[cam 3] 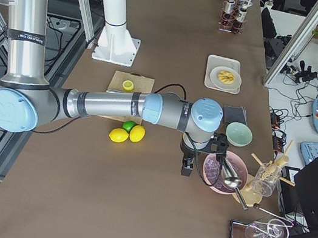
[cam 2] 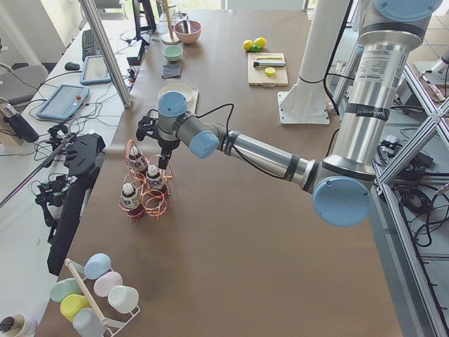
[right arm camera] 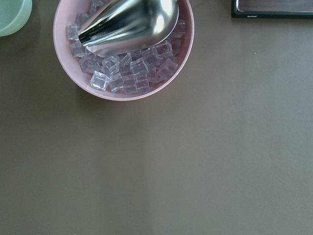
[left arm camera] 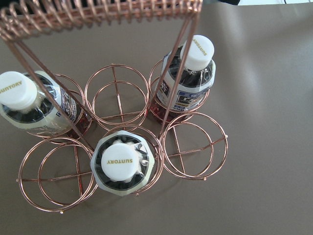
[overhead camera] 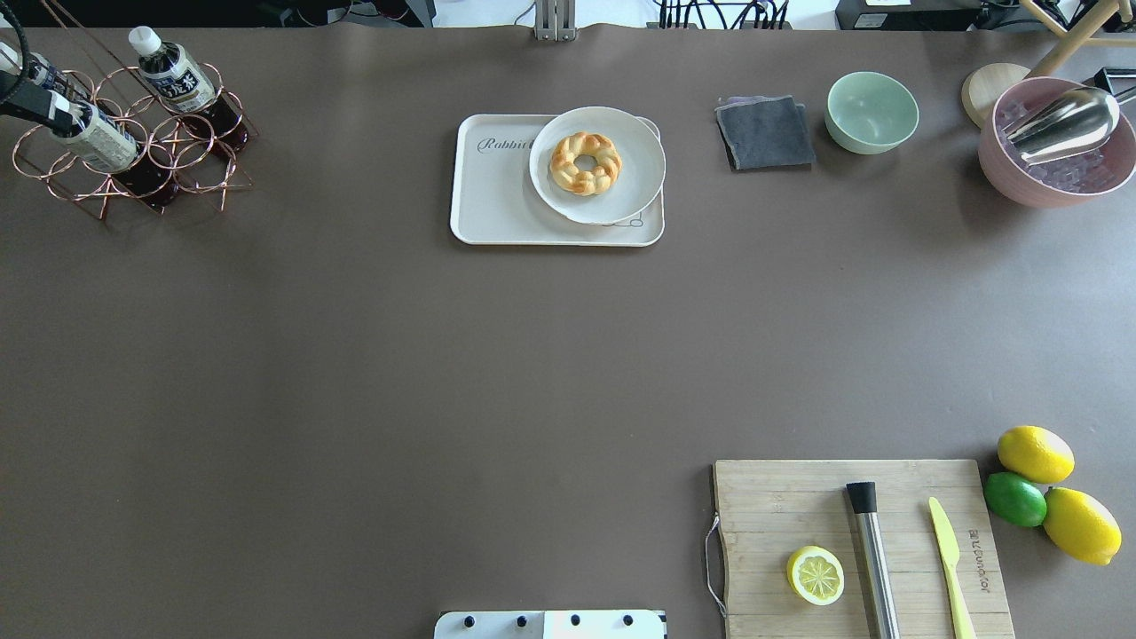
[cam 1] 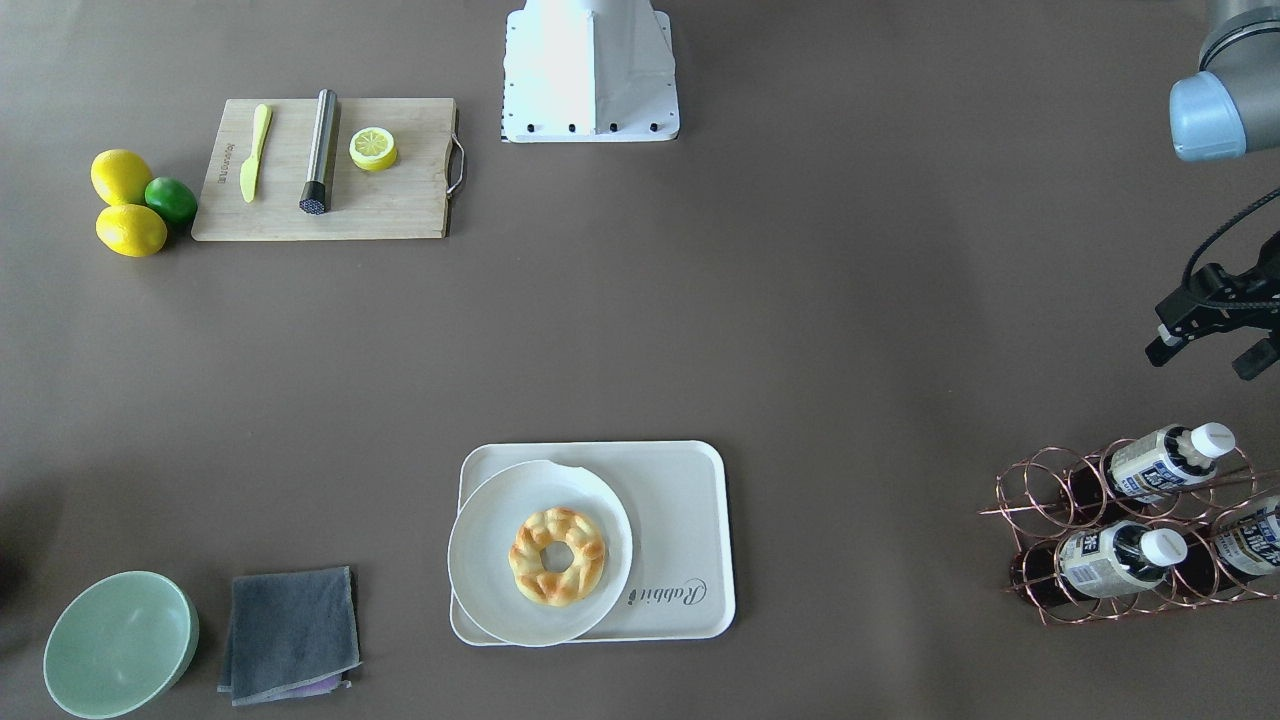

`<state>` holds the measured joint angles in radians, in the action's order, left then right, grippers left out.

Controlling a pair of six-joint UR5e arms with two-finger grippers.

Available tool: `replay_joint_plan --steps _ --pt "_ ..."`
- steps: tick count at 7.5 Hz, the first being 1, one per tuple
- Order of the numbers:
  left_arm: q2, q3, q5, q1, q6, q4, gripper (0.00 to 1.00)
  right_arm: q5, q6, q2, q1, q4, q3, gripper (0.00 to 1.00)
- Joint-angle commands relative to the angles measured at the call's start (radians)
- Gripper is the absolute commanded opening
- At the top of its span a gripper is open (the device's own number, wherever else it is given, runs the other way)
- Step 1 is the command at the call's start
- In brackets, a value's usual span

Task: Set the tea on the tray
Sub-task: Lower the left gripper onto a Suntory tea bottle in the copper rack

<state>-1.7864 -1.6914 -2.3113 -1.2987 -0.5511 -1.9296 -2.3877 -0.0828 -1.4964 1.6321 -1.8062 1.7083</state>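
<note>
Three tea bottles [cam 1: 1165, 462] [cam 1: 1115, 560] [cam 1: 1250, 540] with white caps stand in a copper wire rack [cam 1: 1060, 500] at the table's left end. In the left wrist view they show from above [left arm camera: 188, 78] [left arm camera: 122, 164] [left arm camera: 29, 100]. My left gripper [cam 1: 1210, 352] is open and empty, hovering above the rack, a little to the robot's side of it. The cream tray [cam 1: 680, 500] [overhead camera: 497, 204] lies mid-table at the far side, half covered by a round white plate with a doughnut [cam 1: 557, 555]. My right gripper [cam 3: 188, 164] hangs beside the pink ice bowl; it is open.
A pink bowl of ice with a metal scoop [overhead camera: 1056, 142], a green bowl [overhead camera: 871, 111] and a grey cloth [overhead camera: 765, 133] lie at the far right. A wooden board [overhead camera: 799, 506] with knife, muddler and lemon half, and lemons and a lime [overhead camera: 1007, 495], lie near right.
</note>
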Motion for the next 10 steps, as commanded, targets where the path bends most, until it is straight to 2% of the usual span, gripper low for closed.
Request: replay_joint_plan --steps 1,2,5,6,7,10 --pt "-0.053 0.047 0.015 -0.001 0.038 0.049 0.98 -0.005 0.0 -0.005 0.0 0.002 0.005 1.0" --pt "-0.086 0.076 0.056 -0.001 0.072 0.078 0.98 -0.008 0.0 -0.011 0.0 0.002 0.01 1.0" --pt "-0.125 0.156 0.061 -0.004 0.141 0.078 0.96 -0.008 0.0 -0.011 0.0 0.004 0.008 1.0" --pt "-0.125 0.16 0.059 -0.004 0.142 0.075 0.89 -0.008 0.0 -0.011 0.0 0.004 0.01 1.0" --pt "-0.122 0.161 0.059 -0.004 0.143 0.074 0.87 -0.008 0.0 -0.011 0.0 0.004 0.01 1.0" --pt "-0.107 0.164 0.061 -0.002 0.142 0.046 0.87 -0.008 -0.002 -0.013 0.0 0.002 0.01 1.0"
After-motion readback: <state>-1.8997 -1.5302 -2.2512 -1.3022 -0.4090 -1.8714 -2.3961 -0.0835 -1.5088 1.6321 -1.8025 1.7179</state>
